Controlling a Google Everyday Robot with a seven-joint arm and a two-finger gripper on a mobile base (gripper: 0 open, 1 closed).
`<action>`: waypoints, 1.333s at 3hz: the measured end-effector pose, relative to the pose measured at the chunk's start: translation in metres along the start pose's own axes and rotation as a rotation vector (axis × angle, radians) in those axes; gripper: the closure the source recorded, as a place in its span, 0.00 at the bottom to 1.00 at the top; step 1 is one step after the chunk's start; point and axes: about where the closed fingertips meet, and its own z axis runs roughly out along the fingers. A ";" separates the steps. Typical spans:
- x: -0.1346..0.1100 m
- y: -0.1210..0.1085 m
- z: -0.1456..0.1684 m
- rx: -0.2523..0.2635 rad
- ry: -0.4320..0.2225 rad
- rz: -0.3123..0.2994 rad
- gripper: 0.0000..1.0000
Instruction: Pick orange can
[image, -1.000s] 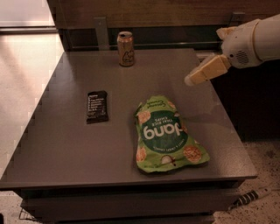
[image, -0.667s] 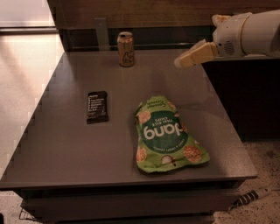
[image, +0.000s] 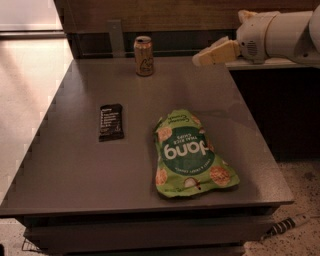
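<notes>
The orange can (image: 144, 56) stands upright at the far edge of the dark grey table (image: 75, 160), left of centre, with a pale rounded mark on its side and a silver top. My gripper (image: 200, 58) comes in from the upper right on a white arm (image: 280, 35). Its pale fingers point left toward the can, above the table's far right part. It is well to the right of the can and not touching it. It holds nothing that I can see.
A green snack bag (image: 190, 155) lies flat in the table's right middle. A small black bar wrapper (image: 111, 121) lies left of centre. A dark wooden wall (image: 170, 15) runs behind the table. A ledge sits at the right, under the arm.
My gripper has moved up and to the left, from above the table's right side toward the far edge and closer to the can. The can, bag and wrapper have not moved.
</notes>
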 end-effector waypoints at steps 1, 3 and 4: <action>0.004 -0.004 0.019 -0.019 -0.010 0.014 0.00; 0.015 -0.001 0.133 -0.187 -0.105 0.089 0.00; 0.016 0.009 0.169 -0.238 -0.136 0.115 0.00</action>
